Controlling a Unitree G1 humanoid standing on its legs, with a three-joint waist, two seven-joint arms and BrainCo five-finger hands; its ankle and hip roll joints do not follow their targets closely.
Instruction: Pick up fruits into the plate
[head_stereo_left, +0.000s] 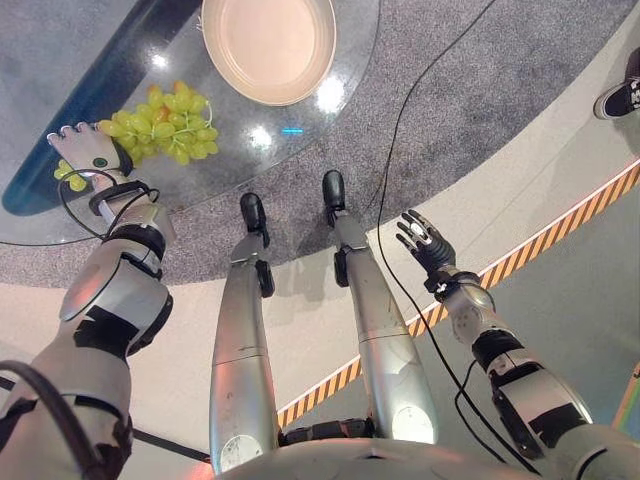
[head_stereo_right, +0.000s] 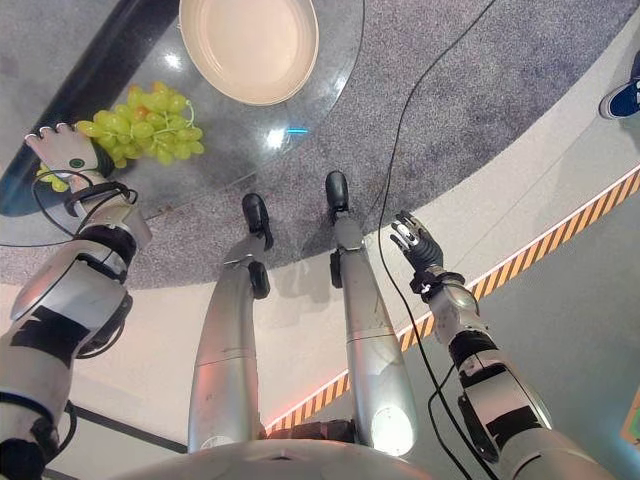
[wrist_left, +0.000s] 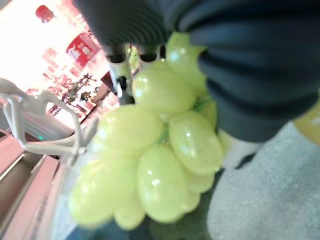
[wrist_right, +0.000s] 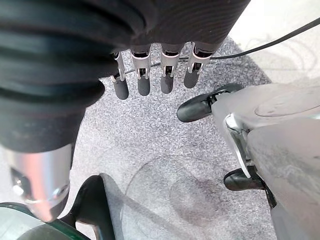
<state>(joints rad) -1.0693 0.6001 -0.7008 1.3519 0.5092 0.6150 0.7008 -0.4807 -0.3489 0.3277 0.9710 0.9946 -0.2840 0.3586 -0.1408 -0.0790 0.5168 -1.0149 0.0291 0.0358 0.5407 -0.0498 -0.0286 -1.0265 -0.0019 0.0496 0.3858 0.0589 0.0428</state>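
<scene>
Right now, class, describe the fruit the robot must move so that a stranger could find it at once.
Start at the round glass table, which carries a large cream plate at its far side. Nearer the robot and toward its left lies a bunch of green grapes, with the left hand at its end. It is the one cluster of small glossy yellow-green fruit there.

Green grapes (head_stereo_left: 160, 125) — beside empty plate (head_stereo_left: 268, 45)

Exhibition hall, hazard-striped floor tape (head_stereo_left: 560, 225), grey carpet (head_stereo_left: 470, 110)
</scene>
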